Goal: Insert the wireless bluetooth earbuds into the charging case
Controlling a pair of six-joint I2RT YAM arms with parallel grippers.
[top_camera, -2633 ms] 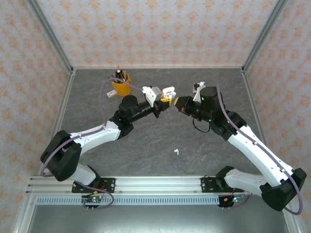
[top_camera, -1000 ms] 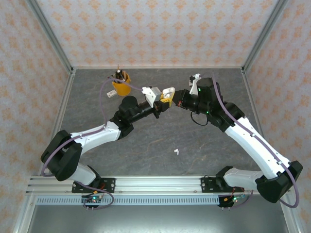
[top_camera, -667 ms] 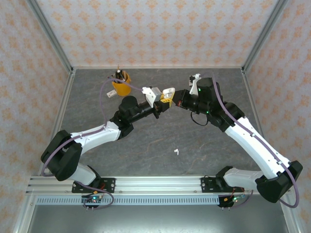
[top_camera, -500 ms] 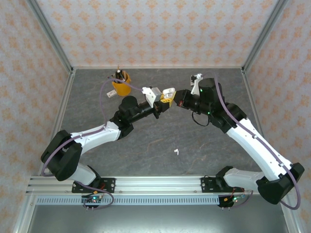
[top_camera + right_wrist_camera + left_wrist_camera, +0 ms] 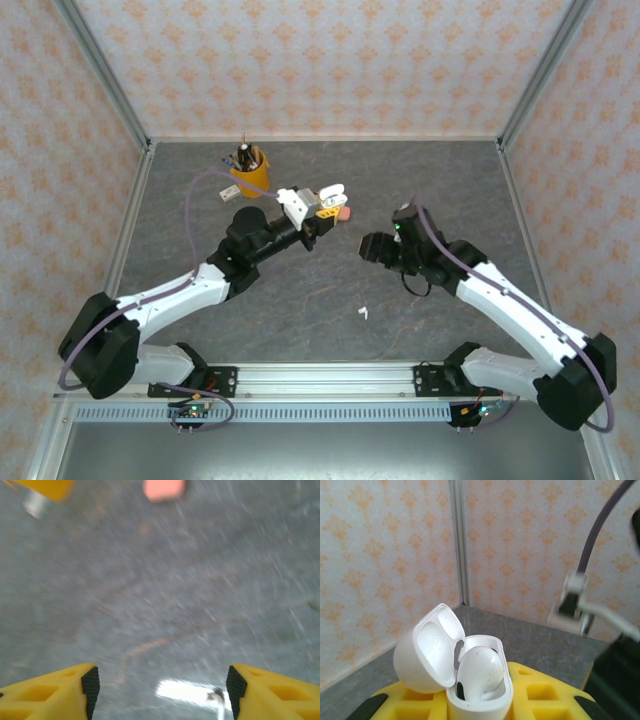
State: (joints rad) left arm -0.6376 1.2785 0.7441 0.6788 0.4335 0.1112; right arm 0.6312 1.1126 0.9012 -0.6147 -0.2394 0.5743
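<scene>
L gripper (image 5: pixel 326 203) tight on open case (image 5: pixel 435 662); R gripper (image 5: pixel 160 685) spread wide, well clear, over tabletop (image 5: pixel 200 590).

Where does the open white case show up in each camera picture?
Top view: the white case is just above centre, in the left gripper.
Left wrist view: the case is bottom centre, lid tipped leftward, between yellow fingers.
Right wrist view: grey table below the right gripper.
Shared landmark: that grey table.
</scene>
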